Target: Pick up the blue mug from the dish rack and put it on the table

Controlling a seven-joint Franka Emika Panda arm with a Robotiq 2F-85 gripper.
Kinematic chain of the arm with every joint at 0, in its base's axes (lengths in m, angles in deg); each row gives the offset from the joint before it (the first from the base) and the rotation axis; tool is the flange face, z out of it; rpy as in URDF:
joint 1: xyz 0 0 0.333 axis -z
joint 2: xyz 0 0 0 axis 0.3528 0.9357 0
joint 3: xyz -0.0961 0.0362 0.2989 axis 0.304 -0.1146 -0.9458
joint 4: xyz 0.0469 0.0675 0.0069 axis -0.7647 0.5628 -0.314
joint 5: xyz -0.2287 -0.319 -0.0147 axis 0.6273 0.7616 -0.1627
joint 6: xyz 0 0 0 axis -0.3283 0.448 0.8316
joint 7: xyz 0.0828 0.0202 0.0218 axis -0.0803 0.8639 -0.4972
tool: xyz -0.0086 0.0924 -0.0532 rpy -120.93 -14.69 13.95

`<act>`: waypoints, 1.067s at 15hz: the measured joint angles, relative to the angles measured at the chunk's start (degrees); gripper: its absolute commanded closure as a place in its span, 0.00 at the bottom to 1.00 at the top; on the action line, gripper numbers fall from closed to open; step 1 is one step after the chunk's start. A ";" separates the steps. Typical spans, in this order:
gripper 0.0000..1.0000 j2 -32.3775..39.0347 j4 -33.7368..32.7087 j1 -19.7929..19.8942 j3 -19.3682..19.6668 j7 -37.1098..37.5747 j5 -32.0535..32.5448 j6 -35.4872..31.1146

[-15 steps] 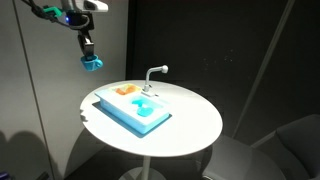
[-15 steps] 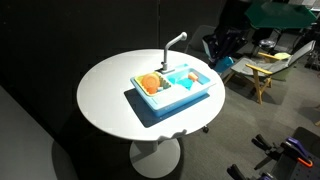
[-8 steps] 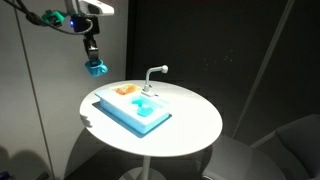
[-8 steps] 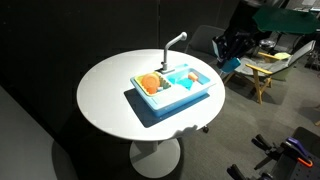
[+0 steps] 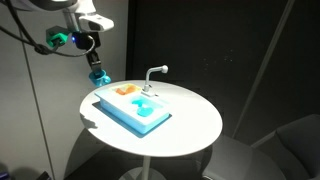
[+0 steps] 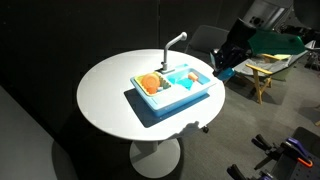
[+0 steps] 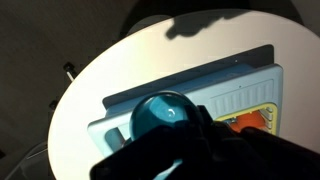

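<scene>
The tool has sunk lower near the worktop rim, clenched on the blue mug between its fingertips.

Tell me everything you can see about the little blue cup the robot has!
The blue mug is tiny, round and bright blue, and it looks like smooth plastic. It hangs in the air, pinched in the claw, higher than the toy sink and near the edge of the white table. Only the claw touches it. I can't make out a handle.
</scene>
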 measured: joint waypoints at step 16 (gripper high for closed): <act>0.98 12.03 2.81 -1.38 0.06 -6.27 -6.77 -9.25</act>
